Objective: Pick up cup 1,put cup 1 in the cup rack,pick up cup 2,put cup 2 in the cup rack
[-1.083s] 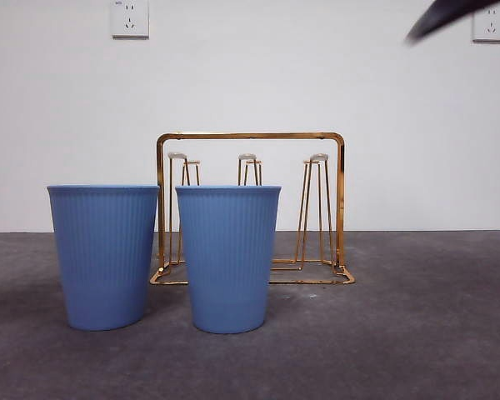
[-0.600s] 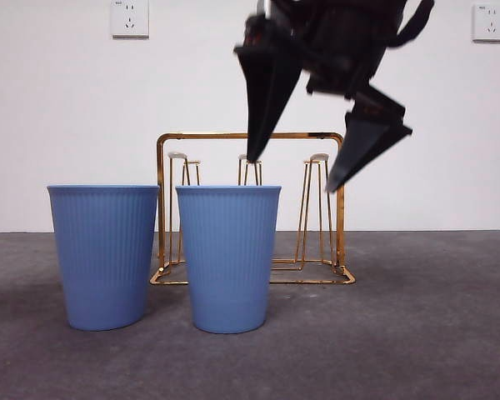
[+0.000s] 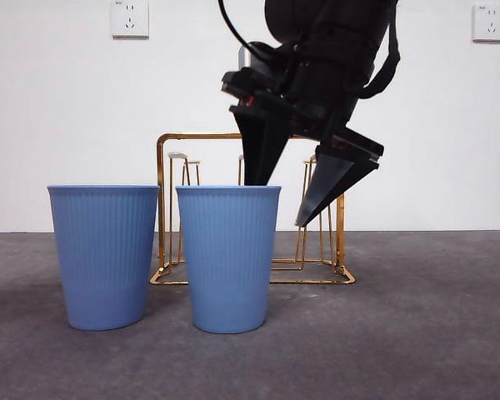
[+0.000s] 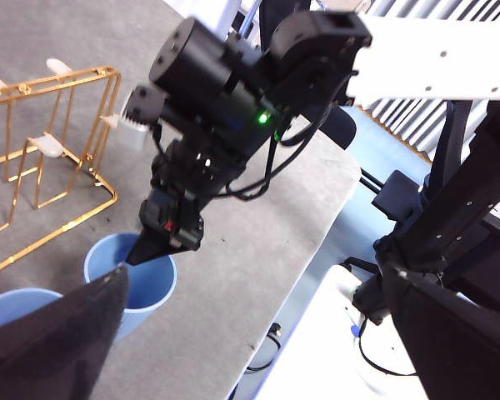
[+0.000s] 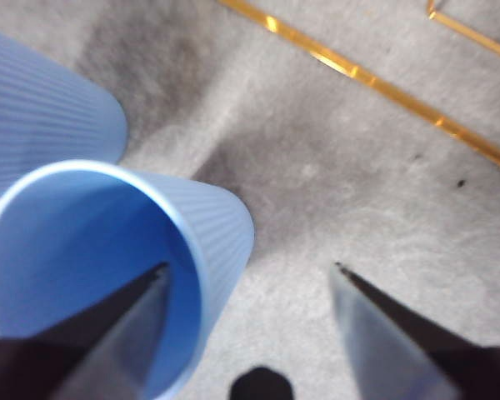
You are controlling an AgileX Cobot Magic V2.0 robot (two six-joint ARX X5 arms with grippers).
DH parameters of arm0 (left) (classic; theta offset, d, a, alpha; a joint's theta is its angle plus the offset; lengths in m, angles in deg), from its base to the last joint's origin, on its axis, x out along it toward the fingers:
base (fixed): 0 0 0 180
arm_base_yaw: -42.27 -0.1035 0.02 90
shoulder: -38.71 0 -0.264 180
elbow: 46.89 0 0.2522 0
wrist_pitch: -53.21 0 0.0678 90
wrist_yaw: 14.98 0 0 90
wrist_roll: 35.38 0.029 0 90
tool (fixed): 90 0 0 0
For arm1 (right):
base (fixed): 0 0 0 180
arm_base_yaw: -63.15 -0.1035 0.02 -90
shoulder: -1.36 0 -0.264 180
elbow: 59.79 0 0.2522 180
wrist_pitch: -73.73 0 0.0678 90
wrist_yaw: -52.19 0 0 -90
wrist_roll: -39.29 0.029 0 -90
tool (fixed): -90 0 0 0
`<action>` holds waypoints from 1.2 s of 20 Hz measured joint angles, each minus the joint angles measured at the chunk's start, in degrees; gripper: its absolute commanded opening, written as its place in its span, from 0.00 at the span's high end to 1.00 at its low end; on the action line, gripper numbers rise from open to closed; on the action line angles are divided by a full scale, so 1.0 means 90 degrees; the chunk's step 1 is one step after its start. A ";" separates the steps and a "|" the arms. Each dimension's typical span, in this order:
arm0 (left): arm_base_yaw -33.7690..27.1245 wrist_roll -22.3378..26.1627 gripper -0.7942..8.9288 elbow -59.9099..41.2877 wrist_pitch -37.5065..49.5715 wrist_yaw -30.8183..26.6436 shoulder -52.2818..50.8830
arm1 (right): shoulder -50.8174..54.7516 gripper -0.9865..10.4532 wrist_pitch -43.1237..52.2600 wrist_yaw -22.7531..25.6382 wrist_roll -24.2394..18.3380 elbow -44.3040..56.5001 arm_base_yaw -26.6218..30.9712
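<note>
Front view only: two wall sockets (image 3: 130, 18) on a white wall, and both blue ribbed cups side by side in front of the gold cup rack (image 3: 250, 208), all standing on the grey worktop (image 3: 417, 333). Left wrist view only: worktop edge, dark chair-like shapes and white rig parts beyond it, and the right arm seen in part, a green light on its wrist. Right wrist view only: down into the open mouth of the nearer cup (image 3: 228, 258), the other cup (image 3: 105, 254) just beside it, rack base wire across grey mottled surface.

Right pincer (image 3: 277, 202) tilted, coming down from above, partly open: one jaw inside the rim of the nearer cup (image 5: 108, 267), the other outside, clear of the wall, nothing pinched. Left pincer (image 4: 50, 333) held high and well back; both dark jaws visible, spread wide.
</note>
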 measured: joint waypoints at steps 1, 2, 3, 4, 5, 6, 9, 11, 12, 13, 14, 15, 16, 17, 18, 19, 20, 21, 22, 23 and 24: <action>0.0000 -0.0005 0.31 0.0000 0.0029 0.0000 0.0000 | -0.0012 0.84 0.0005 0.0000 0.0005 0.0000 -0.0007; 0.0000 -0.0032 0.31 0.0000 0.0058 0.0002 0.0005 | -0.0012 0.89 0.0044 0.0000 0.0005 0.0000 -0.0010; 0.0000 -0.0063 0.31 0.0000 0.0066 0.0000 0.0010 | -0.0012 0.93 0.0100 -0.0017 0.0000 0.0000 -0.0015; 0.0000 -0.0070 0.31 0.0000 0.0066 0.0002 0.0017 | -0.0012 0.93 0.0126 -0.0049 -0.0005 0.0000 -0.0017; 0.0000 -0.0087 0.31 0.0000 0.0066 0.0002 0.0024 | -0.0012 0.93 0.0138 -0.0046 -0.0034 0.0000 -0.0029; 0.0000 -0.0107 0.31 0.0000 0.0066 0.0000 0.0029 | -0.0012 0.93 0.0143 -0.0046 -0.0075 0.0000 -0.0034; 0.0000 -0.0119 0.31 0.0000 0.0085 0.0049 0.0034 | -0.0012 0.93 0.0124 -0.0046 -0.0141 0.0000 -0.0034; 0.0000 -0.0214 0.31 0.0000 0.0221 0.0267 0.0049 | 0.0051 0.93 0.0012 -0.0046 -0.0197 0.0000 -0.0034; 0.0002 -0.0291 0.31 -0.0002 0.0347 0.0427 0.0066 | 0.0202 0.93 -0.0063 -0.0044 -0.0245 0.0000 -0.0034; 0.0012 -0.0381 0.31 0.0000 0.0512 0.0566 0.0073 | 0.0420 0.93 -0.0078 -0.0044 -0.0267 0.0000 -0.0034; 0.0024 -0.0529 0.31 0.0000 0.0753 0.0780 0.0080 | 0.0780 0.93 -0.0080 -0.0044 -0.0294 -0.0002 -0.0034; 0.0027 -0.0682 0.31 0.0000 0.1001 0.0993 0.0090 | 0.1120 0.93 -0.0107 -0.0044 -0.0313 -0.0039 -0.0034; 0.0032 -0.0908 0.31 0.0000 0.1358 0.1222 0.0104 | 0.1566 0.93 -0.0087 -0.0044 -0.0325 -0.0119 -0.0034; 0.0032 -0.1120 0.31 0.0000 0.1698 0.1372 0.0119 | 0.1965 0.93 -0.0024 -0.0036 -0.0333 -0.0199 -0.0034; 0.0039 -0.1418 0.31 0.0000 0.2166 0.1445 0.0131 | 0.2460 0.93 0.0056 -0.0007 -0.0335 -0.0323 -0.0034; 0.0044 -0.1685 0.31 0.0000 0.2584 0.1457 0.0146 | 0.2880 0.93 0.0151 0.0015 -0.0333 -0.0423 -0.0034; 0.0044 -0.2038 0.31 0.0000 0.3143 0.1464 0.0158 | 0.3381 0.93 0.0299 0.0024 -0.0335 -0.0571 -0.0034; 0.0063 -0.2344 0.31 -0.0002 0.3626 0.1462 0.0165 | 0.3784 0.93 0.0520 0.0022 -0.0335 -0.0682 -0.0034; 0.0134 -0.2727 0.31 0.0000 0.4252 0.1438 0.0177 | 0.4252 0.93 0.0855 0.0015 -0.0338 -0.0804 -0.0034; 0.0221 -0.3043 0.31 0.0000 0.4775 0.1343 0.0194 | 0.4607 0.93 0.1132 0.0002 -0.0347 -0.0874 -0.0034; 0.0367 -0.3422 0.31 0.0000 0.5423 0.1146 0.0236 | 0.4998 0.93 0.1438 -0.0002 -0.0367 -0.0916 -0.0034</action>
